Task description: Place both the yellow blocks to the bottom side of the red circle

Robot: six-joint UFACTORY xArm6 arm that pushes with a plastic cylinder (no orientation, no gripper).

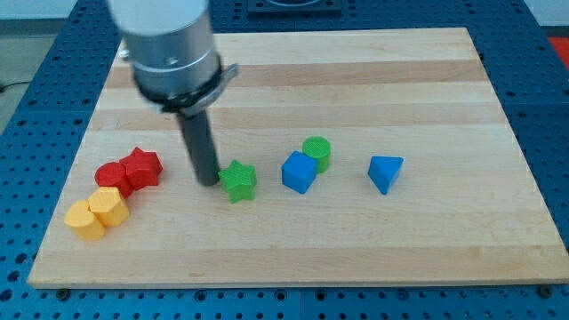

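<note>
- Board (356,80): pale wood with lengthwise grain stripes, some bands lighter, some warmer tan.
- Surface around the board (533,107): blue, dotted with a regular grid of dark holes.
- Arm housing (169,40), upper left of the frame: silver-grey metal.
- Rod and my tip (208,182): dark, near black.
- Red circle (113,177) and red star (142,168), left of the frame: bright red.
- Two yellow blocks, (108,205) and (85,220), lower left: yellow-orange.
- Green star (238,181) and green cylinder (317,152), centre: vivid green.
- Blue cube (299,172) and blue triangular block (385,172), right of centre: mid blue.
</note>
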